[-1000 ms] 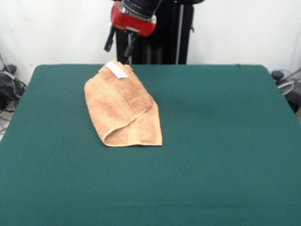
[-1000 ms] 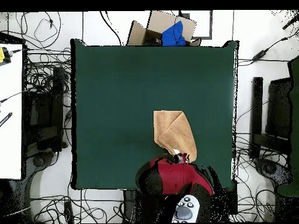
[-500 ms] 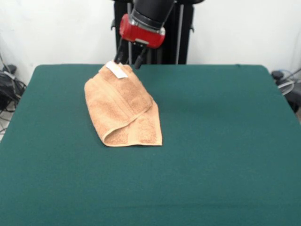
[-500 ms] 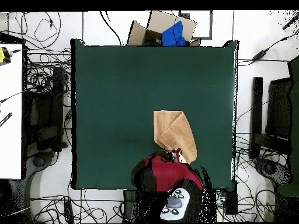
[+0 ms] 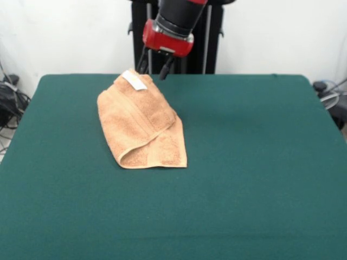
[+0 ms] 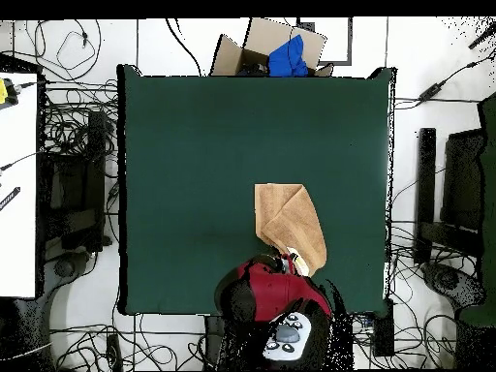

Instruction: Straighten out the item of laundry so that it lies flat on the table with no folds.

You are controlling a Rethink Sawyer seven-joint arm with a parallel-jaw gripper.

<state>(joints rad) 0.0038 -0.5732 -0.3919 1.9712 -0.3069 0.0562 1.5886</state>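
Note:
The item of laundry (image 5: 142, 123), a peach-orange towel, lies folded over itself on the green table (image 5: 255, 162), with a white tag (image 5: 134, 79) at its far end. From above, the item of laundry (image 6: 290, 223) sits right of the table's (image 6: 194, 155) centre, toward the robot's side. My gripper (image 5: 153, 70) hangs open just above the towel's far end, right of the tag, its two dark fingers apart and nothing between them. In the overhead view the red wrist covers most of the gripper (image 6: 285, 260).
A cardboard box (image 6: 271, 50) with blue cloth sits beyond the table's far edge in the overhead view. Cables and equipment surround the table on the floor. Wide bare green felt lies around the towel on all sides.
The gripper has moved right and slightly down over the towel's far end, from above the tag to right of it. The towel has not moved.

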